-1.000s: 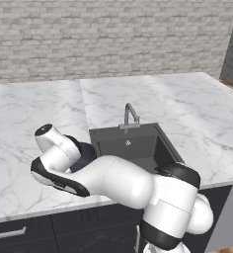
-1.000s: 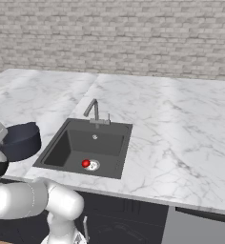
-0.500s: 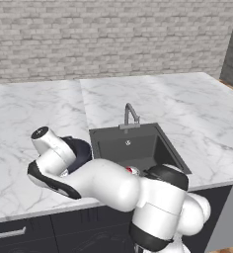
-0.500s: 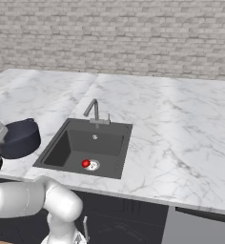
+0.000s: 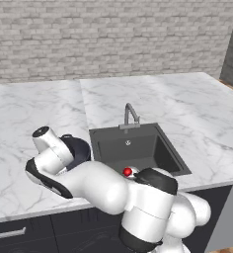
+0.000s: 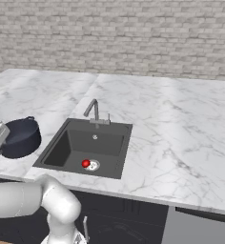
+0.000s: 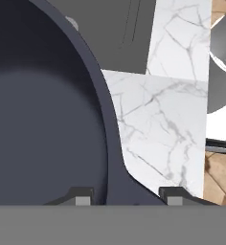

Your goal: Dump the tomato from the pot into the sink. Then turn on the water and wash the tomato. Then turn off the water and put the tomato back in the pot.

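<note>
- Tomato point(image 6: 86, 163) — small, round and bright red — lies on the floor of the sink point(image 6: 71, 143), touching or just beside the round silver drain point(image 6: 93, 165). It is out of the pot, so the dumping step looks done.
- Far left on the white marble table point(image 6: 181, 124) stands the pot point(image 6: 20, 137), upright, dark grey-blue and squat, just beside the sink's left edge. Its inside looks bare in the hand view.
- At the pot's near rim sits the end effector point(image 7: 124, 198). In the hand view its two dark fingertips point(image 7: 82, 196) stand on either side of the pot wall: one inside the pot, one outside over the marble.
- The fingers are a moderate way apart with the rim between them. I cannot tell whether they press on the rim or merely straddle it; the tips are cut off at the bottom edge of that view.
- Right of the pot is the sink, a dark rectangular basin, with the grey metal faucet point(image 6: 92, 110) rising at its back edge, spout leaning toward the basin. No water is visible.
- Risk, as a judgement: if the fingers are clamped on the rim when the arm pulls away, the pot could be dragged or tipped off the table's front edge, which is near.
- A second risk: swinging across to the faucet, the bulky white arm point(image 5: 98, 188) passes low over the basin — a careless path could knock the faucet or hide the tomato from the cameras.
- Further right, the table runs on as bare marble.
</note>
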{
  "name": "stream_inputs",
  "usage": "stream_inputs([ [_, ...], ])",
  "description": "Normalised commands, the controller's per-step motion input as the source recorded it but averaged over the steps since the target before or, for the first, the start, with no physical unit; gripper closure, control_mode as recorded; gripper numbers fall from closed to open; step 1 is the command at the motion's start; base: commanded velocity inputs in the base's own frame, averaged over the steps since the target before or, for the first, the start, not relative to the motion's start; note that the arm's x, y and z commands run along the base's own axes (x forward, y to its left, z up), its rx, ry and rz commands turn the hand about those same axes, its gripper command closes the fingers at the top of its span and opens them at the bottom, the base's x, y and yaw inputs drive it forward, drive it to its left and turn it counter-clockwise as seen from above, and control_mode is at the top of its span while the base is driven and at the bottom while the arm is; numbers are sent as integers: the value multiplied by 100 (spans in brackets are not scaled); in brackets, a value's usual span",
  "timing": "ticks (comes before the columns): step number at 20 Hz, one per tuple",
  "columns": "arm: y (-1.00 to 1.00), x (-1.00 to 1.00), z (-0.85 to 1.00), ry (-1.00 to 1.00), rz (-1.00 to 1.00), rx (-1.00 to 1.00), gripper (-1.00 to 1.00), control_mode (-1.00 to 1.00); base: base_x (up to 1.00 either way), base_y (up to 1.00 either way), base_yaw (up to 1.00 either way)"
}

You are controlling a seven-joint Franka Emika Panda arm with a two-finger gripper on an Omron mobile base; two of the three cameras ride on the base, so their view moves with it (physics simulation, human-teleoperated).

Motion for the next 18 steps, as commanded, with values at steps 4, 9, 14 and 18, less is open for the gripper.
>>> stream_inputs([
  [4, -2, -38, -4, 4, 0, 2, -100, -100, 0, 0, 0],
  [9, -18, -29, 5, 0, 0, 4, -100, -100, 0, 0, 0],
  [14, -25, -2, 22, 0, 0, 4, -100, -100, 0, 0, 0],
  [18, -20, 0, 50, 0, 0, 9, -100, -100, 0, 0, 0],
])
